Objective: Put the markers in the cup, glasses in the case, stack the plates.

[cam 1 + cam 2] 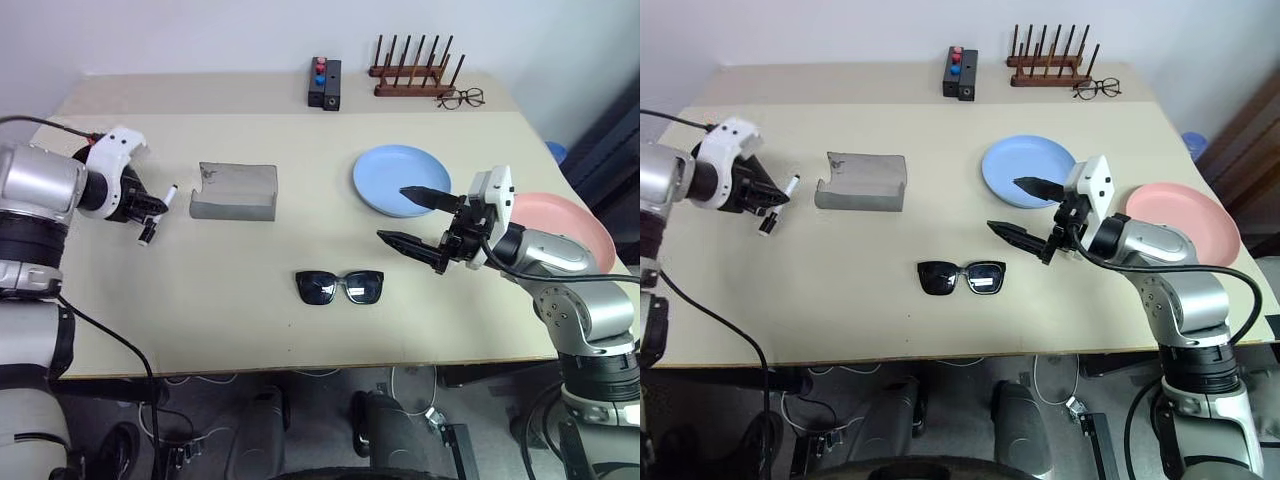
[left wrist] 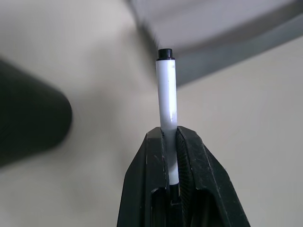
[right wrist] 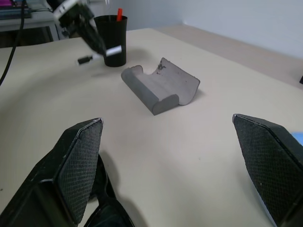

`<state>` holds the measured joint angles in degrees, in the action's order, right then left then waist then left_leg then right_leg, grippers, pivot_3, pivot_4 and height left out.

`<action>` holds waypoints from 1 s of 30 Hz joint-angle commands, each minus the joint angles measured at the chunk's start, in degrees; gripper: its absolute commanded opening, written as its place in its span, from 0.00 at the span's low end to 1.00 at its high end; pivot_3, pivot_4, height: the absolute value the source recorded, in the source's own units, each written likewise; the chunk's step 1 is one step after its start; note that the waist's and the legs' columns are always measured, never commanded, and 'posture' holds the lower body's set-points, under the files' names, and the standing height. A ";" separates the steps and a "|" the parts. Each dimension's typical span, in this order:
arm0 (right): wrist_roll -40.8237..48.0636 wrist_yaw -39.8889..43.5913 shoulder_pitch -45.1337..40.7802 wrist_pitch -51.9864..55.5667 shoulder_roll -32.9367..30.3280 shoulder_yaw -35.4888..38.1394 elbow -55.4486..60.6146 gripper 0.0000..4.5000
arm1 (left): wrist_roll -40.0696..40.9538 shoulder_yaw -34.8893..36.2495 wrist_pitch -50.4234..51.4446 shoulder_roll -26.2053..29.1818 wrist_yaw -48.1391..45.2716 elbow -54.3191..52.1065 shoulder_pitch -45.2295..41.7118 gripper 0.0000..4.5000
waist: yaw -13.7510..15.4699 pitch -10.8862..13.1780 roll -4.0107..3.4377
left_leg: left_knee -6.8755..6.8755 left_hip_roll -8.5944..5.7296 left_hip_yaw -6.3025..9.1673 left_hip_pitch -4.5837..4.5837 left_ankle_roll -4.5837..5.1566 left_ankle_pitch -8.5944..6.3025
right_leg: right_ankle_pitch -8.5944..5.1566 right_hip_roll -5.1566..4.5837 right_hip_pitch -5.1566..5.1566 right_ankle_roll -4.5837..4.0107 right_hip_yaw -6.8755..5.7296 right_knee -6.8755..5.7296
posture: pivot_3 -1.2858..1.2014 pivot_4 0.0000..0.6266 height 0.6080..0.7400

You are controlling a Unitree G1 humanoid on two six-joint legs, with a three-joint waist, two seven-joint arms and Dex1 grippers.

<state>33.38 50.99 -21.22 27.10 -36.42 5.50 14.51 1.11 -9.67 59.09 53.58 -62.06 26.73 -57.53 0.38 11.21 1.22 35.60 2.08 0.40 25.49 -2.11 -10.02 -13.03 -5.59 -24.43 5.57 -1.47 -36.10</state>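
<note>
White marker (image 2: 166, 99) clamped crosswise in left gripper (image 1: 150, 212), above table (image 1: 250, 290)

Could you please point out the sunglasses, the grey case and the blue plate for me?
sunglasses (image 1: 340, 287), left eye view, on the bridge between the lenses.
grey case (image 1: 234, 190), left eye view, middle of its body.
blue plate (image 1: 385, 170), left eye view, bare inner surface.

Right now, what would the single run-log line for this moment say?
left tool: shut on white marker | right tool: open, above table | sunglasses: on table, outside case | plates: unstacked
</note>
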 commanded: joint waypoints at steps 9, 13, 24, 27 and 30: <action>0.72 0.34 -1.64 -1.35 0.88 1.07 -0.10 1.00 | 10.90 24.46 -26.18 -6.29 13.05 -6.39 8.11 0.01 | 0.13 0.00 0.01 | 0.06 0.00 0.00 0.01 0.00 0.01 | 0.09 0.00 0.01 0.14 0.00 -0.02 | 0.52 0.24 1.00; 4.03 0.75 -2.15 0.47 1.62 1.92 0.18 1.00 | 15.33 29.73 -29.15 -9.01 17.25 -7.59 7.70 0.01 | 0.24 0.00 0.01 | 0.06 -0.01 0.00 -0.01 0.00 0.01 | 0.12 0.00 0.06 0.19 0.00 -0.02 | 0.52 0.24 1.00; 9.93 -0.30 -4.92 3.07 3.84 3.99 -0.38 1.00 | 21.04 36.21 -43.49 -7.72 17.19 -0.37 5.76 0.01 | 0.17 -0.01 0.01 | 0.10 -0.01 0.00 -0.04 0.00 0.01 | 0.14 0.01 0.09 0.23 -0.02 -0.03 | 0.52 0.24 1.00; 12.26 -0.49 -4.95 3.26 5.04 4.52 1.38 1.00 | 20.81 37.50 -47.16 -6.21 19.27 4.23 4.56 0.01 | 0.18 -0.01 0.01 | 0.09 -0.01 -0.01 -0.05 0.00 0.01 | 0.14 0.01 0.09 0.23 -0.02 -0.03 | 0.52 0.24 1.00; 13.23 -1.36 -5.13 3.07 6.36 4.22 2.42 1.00 | 20.35 37.88 -50.93 -4.38 19.44 8.64 3.78 0.01 | 0.16 -0.01 0.01 | 0.09 -0.01 0.00 -0.05 0.00 0.01 | 0.14 0.02 0.09 0.23 -0.03 -0.04 | 0.52 0.24 1.00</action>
<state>45.15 50.04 -25.32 30.77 -30.30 8.48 14.52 21.24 26.42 11.01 47.36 -43.07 34.73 -52.05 0.54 11.20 1.23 35.69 2.07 0.40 25.45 -2.11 -10.01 -12.89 -5.57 -24.34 5.80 -1.50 -36.13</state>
